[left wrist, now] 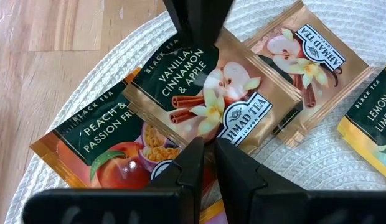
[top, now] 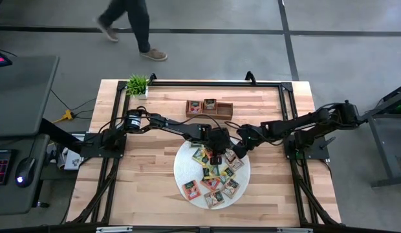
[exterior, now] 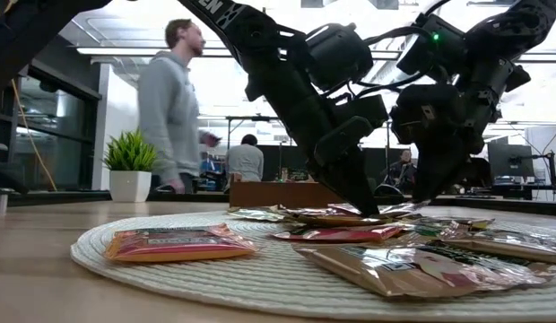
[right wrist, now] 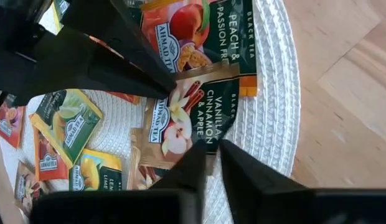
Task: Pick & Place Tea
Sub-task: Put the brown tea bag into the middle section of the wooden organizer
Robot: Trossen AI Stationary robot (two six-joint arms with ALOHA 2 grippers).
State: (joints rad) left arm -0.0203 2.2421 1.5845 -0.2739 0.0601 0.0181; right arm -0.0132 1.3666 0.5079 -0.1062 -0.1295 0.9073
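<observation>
Left of the work area, a potted plant (top: 138,84) stands at the table's far corner, clear of both arms.

The left gripper (left wrist: 207,146) is down over the white woven mat (top: 187,175), fingers drawn nearly together on one edge of the Vanilla, Cinnamon & Apple packet (left wrist: 208,99). That packet lies partly over the Peach & Passion Fruit packet (left wrist: 103,146) — a pinch on the top sheet appears intended to separate it from the pile.

The right gripper (right wrist: 208,149) meets the same packet from the opposite edge, its fingers likewise closed to a narrow gap on the wrapper. Both grippers on one packet suggests a handover or a two-sided peel; which arm will carry it cannot be determined.

The tea (top: 216,173) remains heaped on the mat, overlapping in places, so an exact count is unreliable — roughly a dozen packets are visible there from above. The wooden tray (top: 225,110) at the far side has three compartments; two hold a packet each, the right-hand one looks vacant. The task is judged early in progress.

A person (exterior: 170,108) walks past behind the table.
</observation>
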